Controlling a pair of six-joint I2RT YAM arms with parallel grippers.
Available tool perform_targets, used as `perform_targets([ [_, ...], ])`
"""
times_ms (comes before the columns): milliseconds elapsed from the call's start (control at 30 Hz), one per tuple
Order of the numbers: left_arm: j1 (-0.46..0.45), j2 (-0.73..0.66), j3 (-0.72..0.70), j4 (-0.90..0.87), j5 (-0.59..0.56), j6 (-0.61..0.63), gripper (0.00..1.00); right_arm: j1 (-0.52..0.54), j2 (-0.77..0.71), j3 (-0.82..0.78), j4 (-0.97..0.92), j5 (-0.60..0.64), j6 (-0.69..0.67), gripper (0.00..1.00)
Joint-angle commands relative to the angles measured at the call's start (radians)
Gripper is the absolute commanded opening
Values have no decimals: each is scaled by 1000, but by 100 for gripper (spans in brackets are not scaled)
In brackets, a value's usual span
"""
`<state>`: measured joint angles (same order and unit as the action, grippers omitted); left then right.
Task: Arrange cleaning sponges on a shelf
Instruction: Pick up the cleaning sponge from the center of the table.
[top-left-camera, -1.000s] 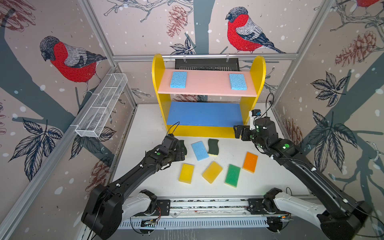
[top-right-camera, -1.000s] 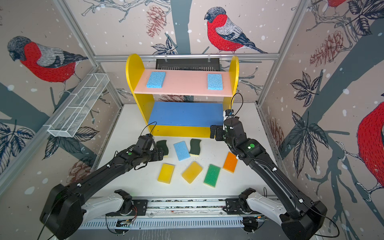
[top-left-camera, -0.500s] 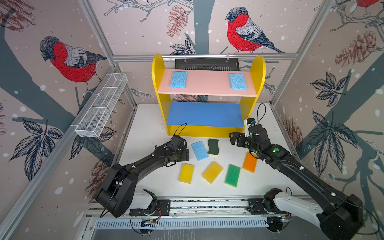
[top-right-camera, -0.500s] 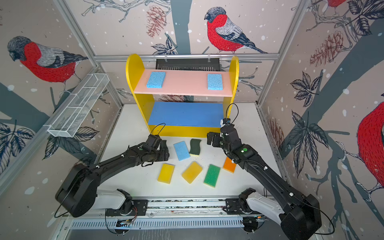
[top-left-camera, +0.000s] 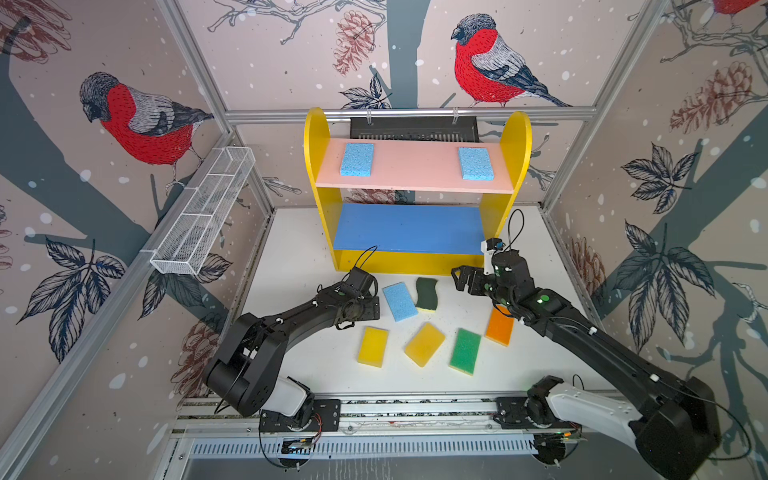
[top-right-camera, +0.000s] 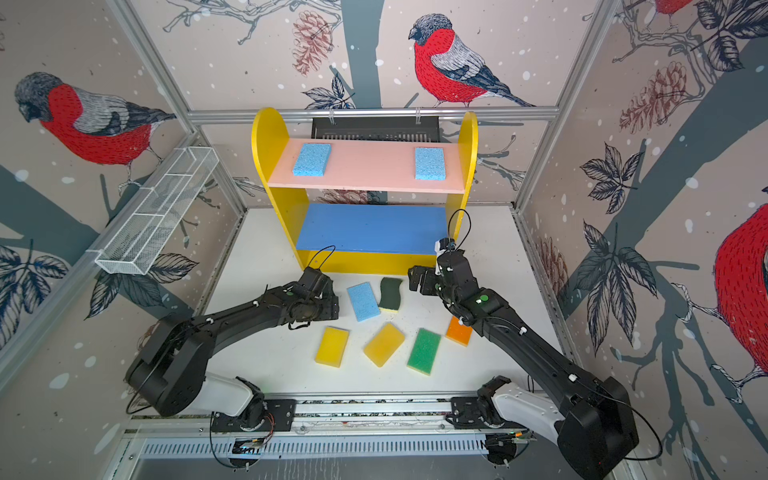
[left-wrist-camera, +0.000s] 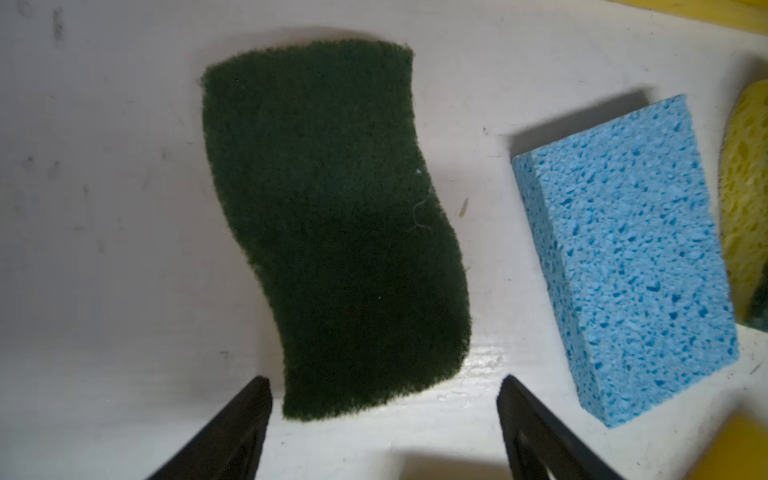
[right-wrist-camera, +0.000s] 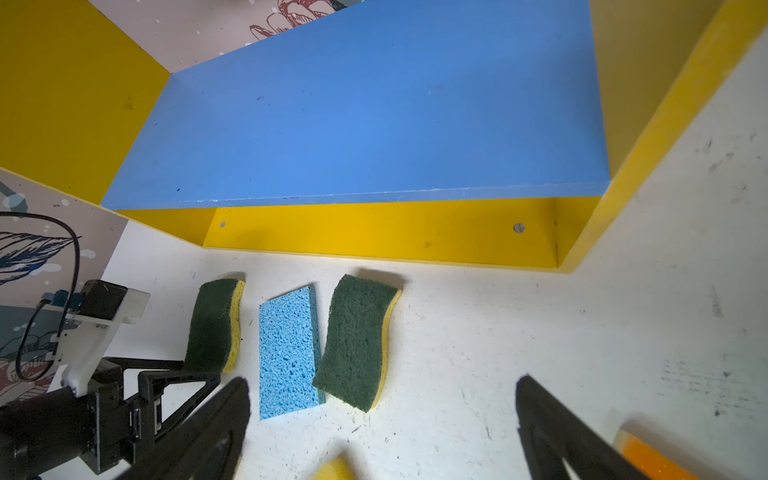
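Note:
The shelf (top-left-camera: 415, 178) holds two light blue sponges (top-left-camera: 357, 159) (top-left-camera: 475, 163) on its pink top board. On the table lie a light blue sponge (top-left-camera: 399, 301), a dark green wavy one (top-left-camera: 427, 294), two yellow (top-left-camera: 373, 346) (top-left-camera: 424, 344), a green (top-left-camera: 465, 350) and an orange (top-left-camera: 500, 326). My left gripper (top-left-camera: 368, 309) (left-wrist-camera: 383, 386) is open over a second dark green sponge (left-wrist-camera: 332, 224) (right-wrist-camera: 212, 324), whose near end lies between the fingers, untouched. My right gripper (top-left-camera: 461, 280) (right-wrist-camera: 382, 382) hangs open and empty, right of the wavy sponge.
A white wire-mesh basket (top-left-camera: 203, 216) is fixed along the left wall. A black slotted panel (top-left-camera: 413, 128) hangs behind the shelf. The arms' mounting rail (top-left-camera: 415, 409) runs along the front edge. The blue middle board (right-wrist-camera: 365, 116) has nothing on it.
My left gripper's jaws have spread wider and it now covers the dark green sponge in the top views. My right gripper has moved left and forward, away from the shelf's front.

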<state>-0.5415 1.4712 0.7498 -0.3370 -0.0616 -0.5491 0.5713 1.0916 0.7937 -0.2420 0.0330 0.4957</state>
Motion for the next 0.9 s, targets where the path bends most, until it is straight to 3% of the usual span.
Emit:
perform_targets([
  [0, -4, 13, 14, 27, -21, 6, 86, 1, 11, 9, 13, -14, 3, 99],
  [467, -11, 81, 52, -14, -117, -37, 85, 1, 14, -5, 23, -23, 1, 99],
  [867, -22, 109, 56, 16, -100, -56, 83, 1, 25, -12, 29, -37, 1, 99],
])
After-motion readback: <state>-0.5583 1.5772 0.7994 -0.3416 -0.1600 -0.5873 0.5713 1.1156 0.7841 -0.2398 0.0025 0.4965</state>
